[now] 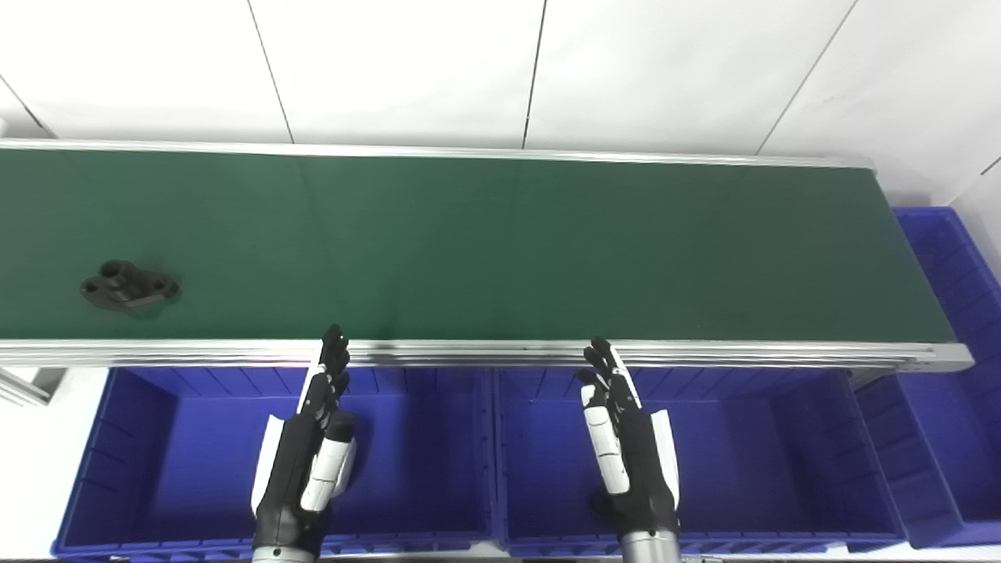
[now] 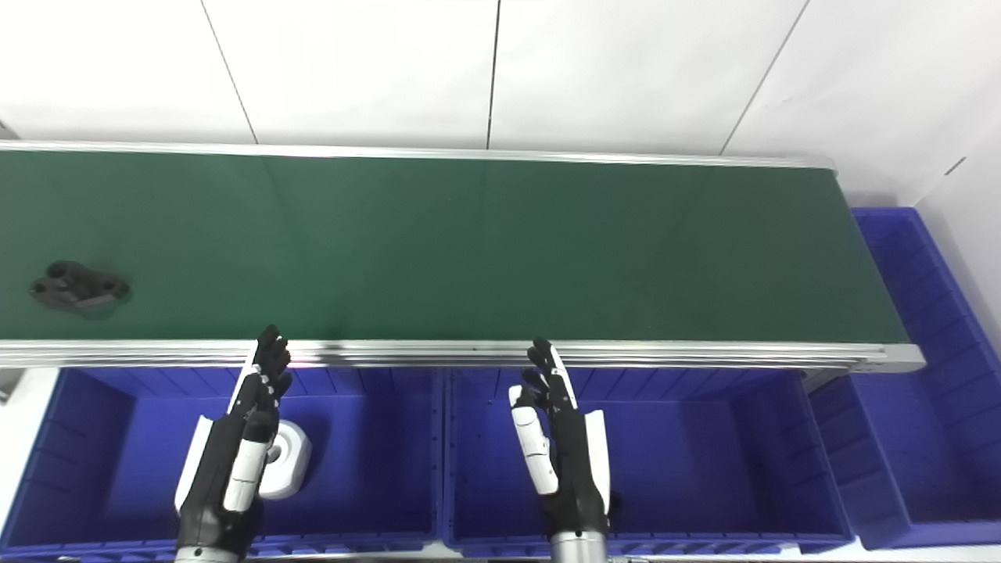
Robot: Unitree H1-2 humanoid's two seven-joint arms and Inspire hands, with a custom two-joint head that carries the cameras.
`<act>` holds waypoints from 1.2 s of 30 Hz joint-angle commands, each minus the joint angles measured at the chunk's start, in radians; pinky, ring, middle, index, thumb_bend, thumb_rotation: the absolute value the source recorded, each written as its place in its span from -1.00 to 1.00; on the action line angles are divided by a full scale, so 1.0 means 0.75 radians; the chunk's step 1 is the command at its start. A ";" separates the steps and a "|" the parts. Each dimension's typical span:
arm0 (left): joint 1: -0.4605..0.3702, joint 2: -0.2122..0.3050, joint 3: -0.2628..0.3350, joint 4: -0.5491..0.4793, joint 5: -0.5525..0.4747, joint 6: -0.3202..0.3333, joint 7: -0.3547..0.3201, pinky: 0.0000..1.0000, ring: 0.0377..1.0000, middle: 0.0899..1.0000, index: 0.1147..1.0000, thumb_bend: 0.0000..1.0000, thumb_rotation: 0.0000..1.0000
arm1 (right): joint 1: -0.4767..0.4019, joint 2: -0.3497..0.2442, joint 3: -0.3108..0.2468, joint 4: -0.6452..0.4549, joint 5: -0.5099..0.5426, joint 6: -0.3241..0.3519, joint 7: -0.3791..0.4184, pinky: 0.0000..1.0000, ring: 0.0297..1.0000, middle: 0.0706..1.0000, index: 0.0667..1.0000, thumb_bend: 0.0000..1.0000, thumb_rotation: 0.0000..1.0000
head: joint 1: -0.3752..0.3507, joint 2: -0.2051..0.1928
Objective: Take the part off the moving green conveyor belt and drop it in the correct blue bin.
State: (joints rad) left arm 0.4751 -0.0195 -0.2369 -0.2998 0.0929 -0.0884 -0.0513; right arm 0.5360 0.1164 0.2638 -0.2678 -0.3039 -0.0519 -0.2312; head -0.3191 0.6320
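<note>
**benchguy:** While everyone's asking about layout, biggest thing first: the green belt (image 1: 500, 250) runs across nearly the whole width, with silver rails along its near and far edges and a white paneled wall (image 1: 500, 70) behind it. Below the near rail sit two blue bins side by side, the left bin (image 1: 156, 438) and the middle bin (image 1: 782, 446), sharing a divider wall between them. A third blue bin (image 1: 954, 313) sits at the belt's right end, running away from the camera.

**sorter_22:** ok and the hands? where's the part?

**benchguy:** Both arms come up from the bottom edge. Left hand (image 1: 313, 446) hangs over the left bin, fingers straight and pointing at the belt, tips just about level with the near rail. Nothing in it, fully released. Right hand (image 1: 626, 446) does the same over the middle bin, fingers stretched out and a bit spread, holding nothing. Neither one is touching the belt surface as far as I can tell.

The part (image 1: 129, 287) is a small black flat piece with a couple of round holes, lying on the belt way over at the left end, closer to the near rail than the far one. Well apart from both hands.

**sorter_22:** anything in the bins?

**benchguy:** Right eye view shows a white roundish piece (image 2: 288, 467) in the left bin, just beside the left hand. Left eye view hides it behind the hand.
</note>
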 commanded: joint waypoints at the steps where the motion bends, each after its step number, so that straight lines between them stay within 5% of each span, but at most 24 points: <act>1: -0.007 -0.010 -0.005 -0.029 0.009 -0.005 0.004 1.00 1.00 1.00 1.00 0.16 0.90 | 0.017 0.033 0.022 -0.015 -0.010 -0.077 -0.009 0.65 0.72 0.81 0.87 0.33 1.00 | 0.002 -0.001; 18: -0.016 -0.039 0.013 -0.033 -0.081 0.078 0.001 1.00 1.00 1.00 1.00 0.07 0.90 | 0.013 0.031 0.020 -0.010 -0.009 -0.083 -0.009 0.63 0.72 0.82 0.88 0.34 1.00 | 0.010 -0.008; 36: -0.013 -0.039 -0.004 -0.011 -0.028 0.030 0.008 1.00 1.00 1.00 1.00 0.08 0.91 | 0.007 0.010 0.010 0.002 0.001 -0.109 -0.004 0.63 0.73 0.82 0.89 0.35 1.00 | 0.048 -0.034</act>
State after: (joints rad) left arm 0.4689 -0.0412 -0.2344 -0.2944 0.0652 -0.0184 -0.0495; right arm 0.5358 0.1135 0.2628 -0.2548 -0.3031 -0.0590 -0.2312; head -0.2884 0.6106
